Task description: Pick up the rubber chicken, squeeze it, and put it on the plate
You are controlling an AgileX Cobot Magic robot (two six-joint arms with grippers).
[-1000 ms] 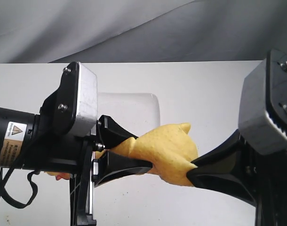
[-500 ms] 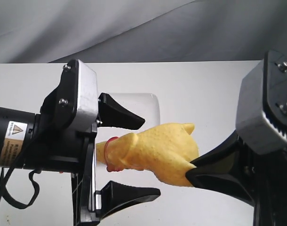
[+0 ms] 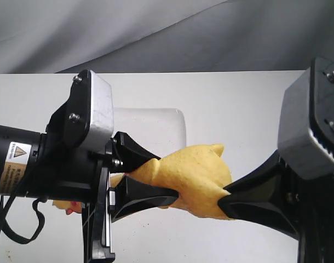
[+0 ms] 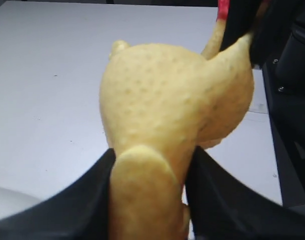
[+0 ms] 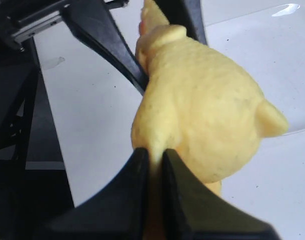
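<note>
The yellow rubber chicken (image 3: 191, 175) hangs in the air between both grippers. My left gripper (image 3: 166, 176) is closing on its narrower neck end, and the body bulges past the black fingers (image 4: 77, 205). My right gripper (image 3: 224, 200) is shut on the thin end below the plump body (image 5: 207, 110). A bit of red and yellow (image 3: 73, 206) shows under the left arm. Red shows by the left gripper's fingers. The white plate (image 3: 156, 129) lies on the table behind the chicken, partly hidden; its glossy surface (image 5: 277, 45) appears under the body in the right wrist view.
A white table (image 3: 238, 109) runs back to a far edge, with grey cloth (image 3: 167, 33) hanging behind it. The left arm's black motor housing and cable (image 3: 13, 164) fill the left side. The right arm's grey wrist block (image 3: 312, 126) stands at the right edge.
Half a second ago the left gripper's jaws stood wide apart around the chicken's neck; they are closing on it again. The right gripper kept its hold.
</note>
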